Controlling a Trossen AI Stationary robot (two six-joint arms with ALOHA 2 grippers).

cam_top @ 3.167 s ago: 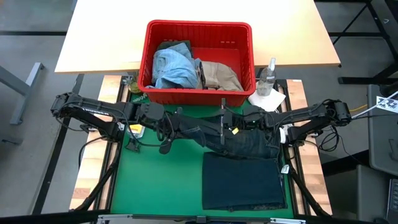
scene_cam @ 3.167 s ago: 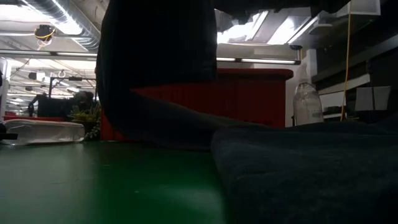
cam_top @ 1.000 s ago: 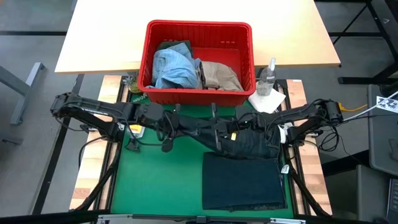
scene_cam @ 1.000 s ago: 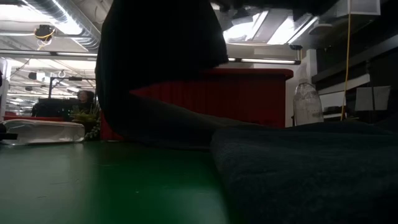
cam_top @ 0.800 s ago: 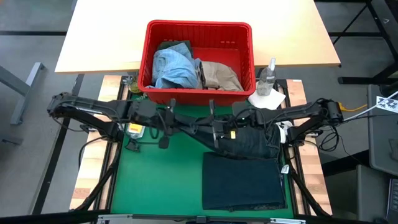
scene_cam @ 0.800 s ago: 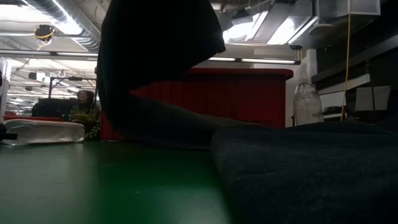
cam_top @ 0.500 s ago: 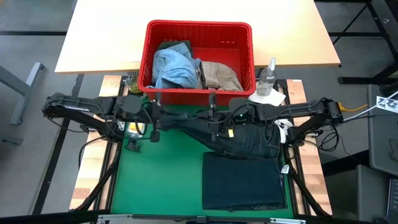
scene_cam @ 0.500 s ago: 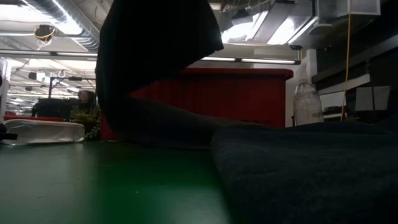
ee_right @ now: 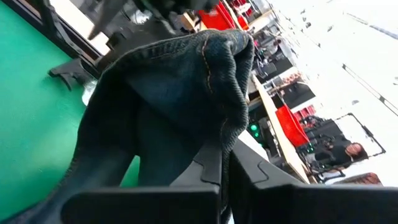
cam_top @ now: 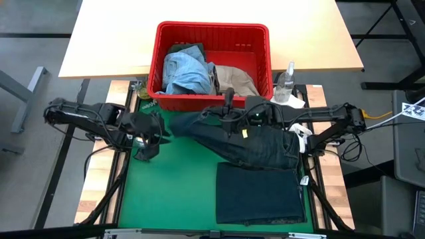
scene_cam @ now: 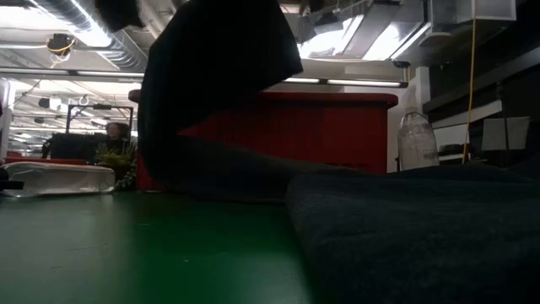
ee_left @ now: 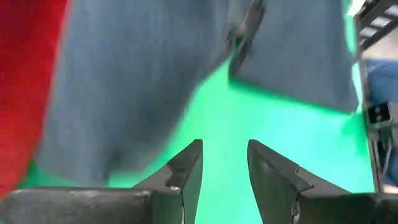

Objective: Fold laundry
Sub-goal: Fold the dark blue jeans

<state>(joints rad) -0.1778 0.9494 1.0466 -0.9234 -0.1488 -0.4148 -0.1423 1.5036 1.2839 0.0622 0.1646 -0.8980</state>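
Dark navy jeans (cam_top: 255, 143) are lifted at one end by my right gripper (cam_top: 230, 114), which is shut on them over the middle of the green mat (cam_top: 172, 192). In the low view they hang as a dark curtain (scene_cam: 219, 84). My left gripper (ee_left: 224, 149) stands open at the mat's left (cam_top: 158, 130), apart from the jeans, with nothing between its fingers. A folded dark piece (cam_top: 259, 194) lies flat on the mat's near right. Light blue denim (cam_top: 186, 70), a khaki piece (cam_top: 236, 79) and an olive piece (cam_top: 191, 48) lie in the red basket (cam_top: 212, 28). My right gripper pinches a bunched, stitched edge of the jeans (ee_right: 219, 134) between its two fingers (ee_right: 210, 163), several layers thick. The fingers come about level from the table's right. The held end is lifted clear; the rest drapes down onto the mat and toward the folded piece.
The red basket stands at the mat's far edge on a pale table (cam_top: 106, 40). A clear bottle (cam_top: 285, 83) and a small white cloth (cam_top: 287, 106) sit at the far right. Bare green mat lies at the near left.
My left gripper has let go of the jeans and drawn back toward the table's left edge, tipping downward. My right gripper has risen and rolled with the jeans' end. The jeans' left part, let go, now hangs down from the right gripper.
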